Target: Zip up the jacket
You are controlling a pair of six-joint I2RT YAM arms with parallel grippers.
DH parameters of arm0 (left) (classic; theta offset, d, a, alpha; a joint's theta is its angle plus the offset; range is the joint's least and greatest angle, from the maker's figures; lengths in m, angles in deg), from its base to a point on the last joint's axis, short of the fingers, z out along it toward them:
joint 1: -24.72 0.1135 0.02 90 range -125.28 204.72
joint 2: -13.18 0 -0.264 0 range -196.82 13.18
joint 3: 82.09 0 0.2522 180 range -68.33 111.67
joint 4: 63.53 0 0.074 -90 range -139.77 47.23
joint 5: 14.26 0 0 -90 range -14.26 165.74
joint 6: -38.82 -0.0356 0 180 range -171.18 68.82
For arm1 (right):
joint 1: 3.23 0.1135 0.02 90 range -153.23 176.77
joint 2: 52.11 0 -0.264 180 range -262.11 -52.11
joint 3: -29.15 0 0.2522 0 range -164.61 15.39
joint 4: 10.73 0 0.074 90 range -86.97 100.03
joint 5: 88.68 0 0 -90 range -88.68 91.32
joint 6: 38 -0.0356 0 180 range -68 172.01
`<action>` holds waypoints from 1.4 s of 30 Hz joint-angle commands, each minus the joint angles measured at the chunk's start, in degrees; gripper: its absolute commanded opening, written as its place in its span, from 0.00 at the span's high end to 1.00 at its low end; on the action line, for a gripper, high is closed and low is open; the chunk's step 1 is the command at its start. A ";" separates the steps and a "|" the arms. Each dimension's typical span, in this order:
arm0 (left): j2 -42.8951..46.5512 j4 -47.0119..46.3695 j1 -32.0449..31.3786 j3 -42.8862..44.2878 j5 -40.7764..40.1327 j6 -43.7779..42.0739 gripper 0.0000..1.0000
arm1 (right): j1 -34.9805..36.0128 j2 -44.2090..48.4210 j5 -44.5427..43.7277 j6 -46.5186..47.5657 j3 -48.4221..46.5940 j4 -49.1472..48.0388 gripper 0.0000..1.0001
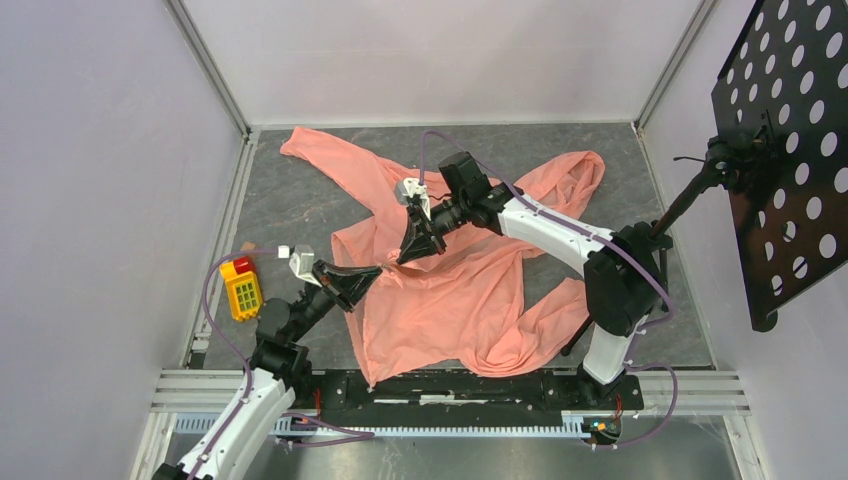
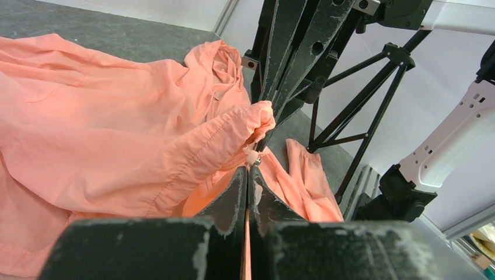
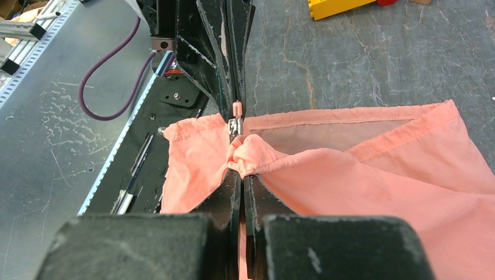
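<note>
- One jacket (image 1: 450, 300), salmon pink, lies rumpled across the middle of the grey table (image 1: 290, 210). It takes up most of the space between the two arms.
- I count two sleeves. One (image 1: 320, 150) trails to the far left corner, and the other (image 1: 548, 312) is folded back at the near right. The single hood (image 1: 578, 172) is bunched at the far right.
- There are two grippers, both holding the cloth up near the jacket's left edge, tip almost to tip.
- The left gripper (image 1: 366, 274) has its jaws pressed tight together on the zipper pull (image 3: 236, 109). This little pink tab peeks out from between the fingers, with the one silver slider (image 3: 234, 125) just below it.
- The right gripper (image 1: 413, 254) is likewise clamped narrow. It pinches a small gathered knot of jacket fabric right beside the slider, and the hem runs off taut to the side in its own wrist view.
- From the left wrist view, the slider sits between the two pairs of fingertips, touching the pinched fold.
- One yellow toy block (image 1: 241, 292) with a red piece on top sits at the table's left edge, well apart from the jacket.
- One black perforated board (image 1: 790, 150) stands on one black tripod (image 2: 350, 116) at the right side. A tripod foot is near the folded sleeve.
</note>
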 commanded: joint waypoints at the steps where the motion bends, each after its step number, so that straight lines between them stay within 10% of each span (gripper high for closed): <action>1: 0.82 -0.38 -0.16 -6.22 -1.54 -2.19 0.98 | 0.24 1.38 1.60 0.23 0.07 -1.19 1.00; 42: -2.01 -3.68 -0.22 -6.06 1.18 -1.87 0.98 | 1.34 -3.26 1.60 -0.38 -6.13 2.05 1.00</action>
